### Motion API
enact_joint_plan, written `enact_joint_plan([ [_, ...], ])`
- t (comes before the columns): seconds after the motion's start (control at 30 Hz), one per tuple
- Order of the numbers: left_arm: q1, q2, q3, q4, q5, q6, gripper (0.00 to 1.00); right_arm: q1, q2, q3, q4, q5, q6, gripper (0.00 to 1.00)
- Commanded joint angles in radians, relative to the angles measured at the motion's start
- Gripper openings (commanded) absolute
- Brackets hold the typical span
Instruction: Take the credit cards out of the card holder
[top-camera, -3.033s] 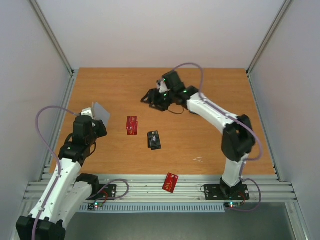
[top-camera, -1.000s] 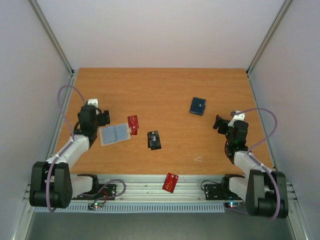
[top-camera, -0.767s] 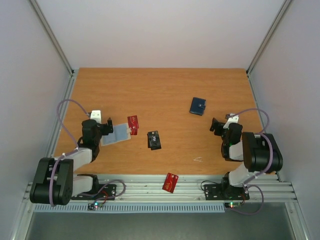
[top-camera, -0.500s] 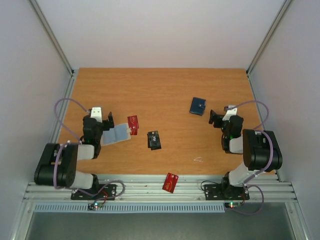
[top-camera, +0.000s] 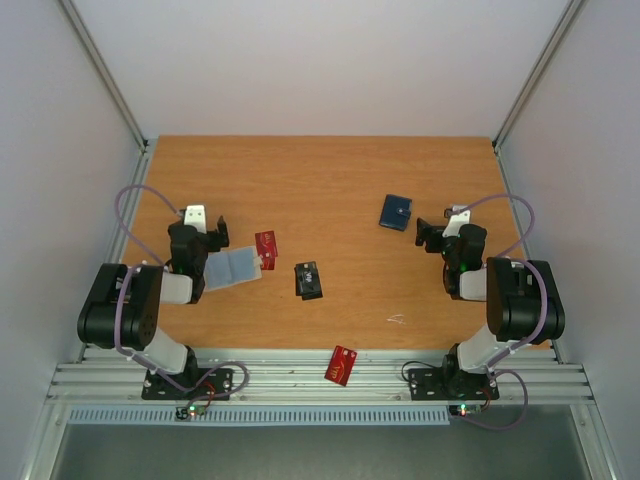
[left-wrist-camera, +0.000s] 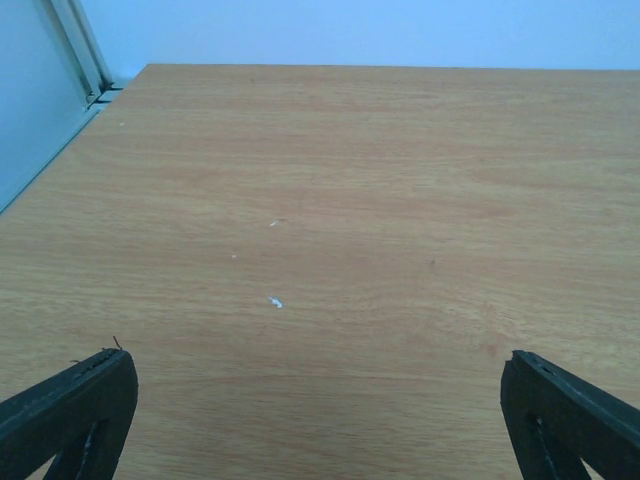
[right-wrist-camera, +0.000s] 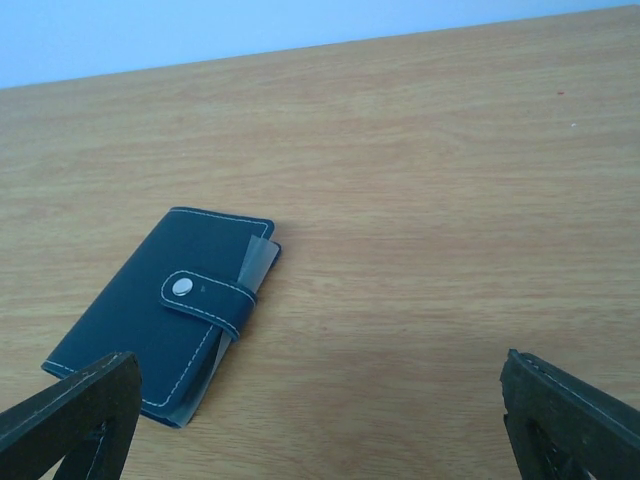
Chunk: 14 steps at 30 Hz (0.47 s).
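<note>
Across the table (top-camera: 340, 180), credit cards (top-camera: 264, 250) are lying outside the card holder (top-camera: 232, 268); left gripper (left-wrist-camera: 320, 405), right gripper (right-wrist-camera: 320, 405) (both gaping) should be keeping clear.

Five cards (top-camera: 264, 250) (top-camera: 308, 280) (top-camera: 342, 365), one holder (top-camera: 232, 268), one wallet (top-camera: 396, 212)

The top camera looks down from high over the near edge at the whole table (top-camera: 330, 170). Both wrist cameras sit low, close to the wood, facing the far edge. Top and right wrist both show the blue wallet (top-camera: 396, 212).
</note>
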Motion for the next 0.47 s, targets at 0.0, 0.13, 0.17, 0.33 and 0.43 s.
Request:
enact_joint_plan([
  [0.0, 0.0, 0.003, 0.019, 0.057, -0.051, -0.022, 0.99, -0.004, -0.015, 0.004, 0.01, -0.009, -0.02, 0.98],
  [0.13, -0.001, 0.005, 0.02, 0.061, -0.048, -0.02, 0.99, -0.004, -0.015, 0.004, 0.01, -0.009, -0.02, 0.98],
  [0.17, -0.002, 0.006, 0.022, 0.057, -0.043, -0.018, 0.99, -0.004, -0.014, 0.006, 0.007, -0.009, -0.019, 0.99],
  [0.33, -0.001, 0.006, 0.024, 0.055, -0.038, -0.015, 0.99, 0.0, -0.013, 0.013, -0.006, -0.002, -0.023, 0.98],
  [0.43, -0.002, 0.006, 0.025, 0.054, -0.037, -0.015, 0.99, 0.009, -0.014, 0.021, -0.023, 0.019, -0.026, 0.98],
])
